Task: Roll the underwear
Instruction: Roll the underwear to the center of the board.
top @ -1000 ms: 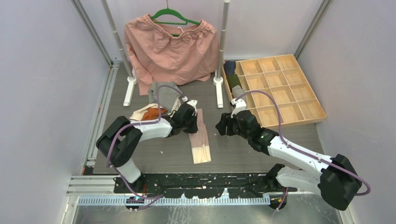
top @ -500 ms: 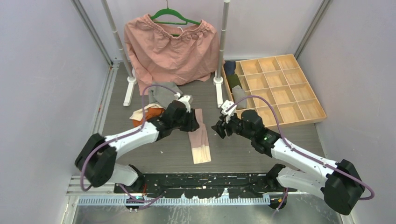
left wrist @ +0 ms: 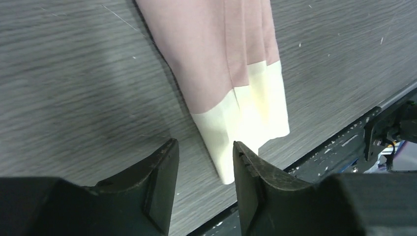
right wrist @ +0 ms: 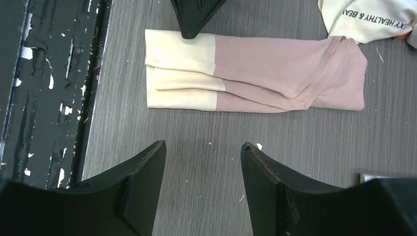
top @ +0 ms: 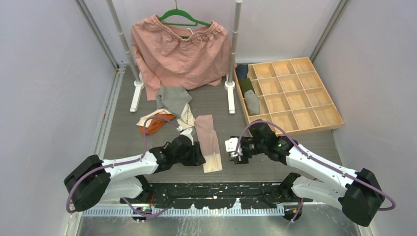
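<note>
A dusty pink underwear (top: 208, 137) with a cream waistband lies folded into a long strip mid-table, its cream end toward the near edge. My left gripper (top: 200, 157) is open at that end. In the left wrist view (left wrist: 204, 147) the cream corner of the strip (left wrist: 231, 73) lies between its fingertips, ungripped. My right gripper (top: 230, 150) is open and empty, just right of the strip. In the right wrist view (right wrist: 202, 146) it faces the strip (right wrist: 275, 73) across bare table. Grey (top: 173, 98), cream (top: 186, 115) and orange (top: 155, 124) underwear lie heaped behind.
A wooden compartment tray (top: 314, 105) at the right holds a grey roll (top: 252, 103), a dark green roll (top: 247, 86) and a navy one (top: 242, 70). A salmon garment (top: 179, 51) hangs on a rack at the back. The black base rail (top: 211, 189) runs just below the strip.
The left gripper opened and came back from the strip's far end to its cream near end. The right arm also drew back toward the near edge, still open.
</note>
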